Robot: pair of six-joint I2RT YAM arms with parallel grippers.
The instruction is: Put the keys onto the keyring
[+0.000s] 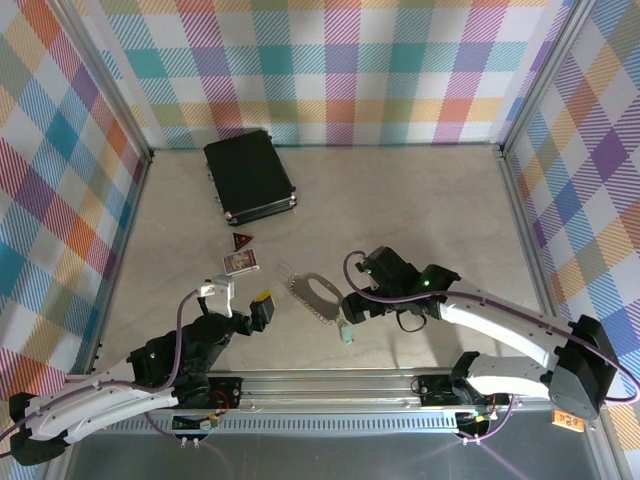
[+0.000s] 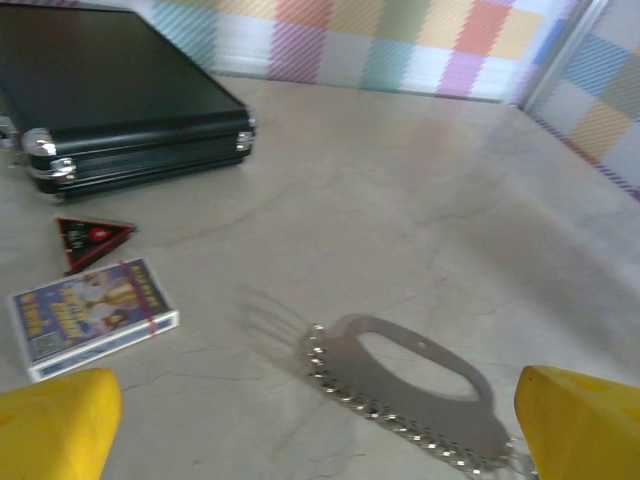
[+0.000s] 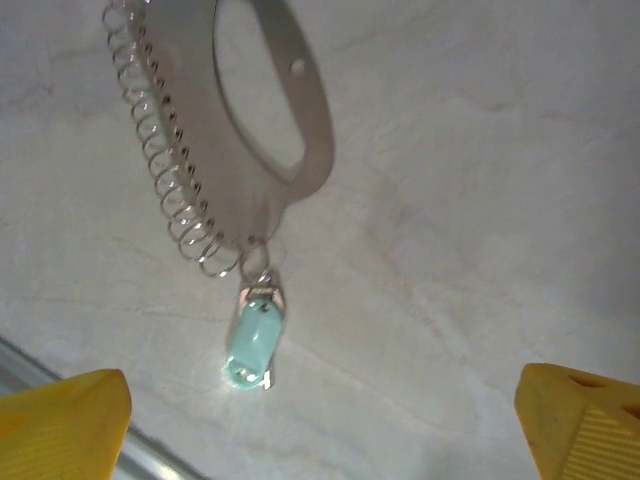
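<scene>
A: right claw [image 3: 320, 430]: fingers spread wide, nothing between them, hovering over the counter [image 3: 480, 200] near the key [image 3: 252, 345].
B: Key position?
A: Teal head lying flat on the counter. Its top end touches the last small ring of the keyring [image 3: 225, 190]. Threaded or not, cannot tell.
B: And the left claw [image 2: 318, 435]?
A: Also spread and empty, on the keyring's other side. Black case [image 1: 248, 178] and card pack [image 1: 241, 263] lie farther back, well apart.
</scene>
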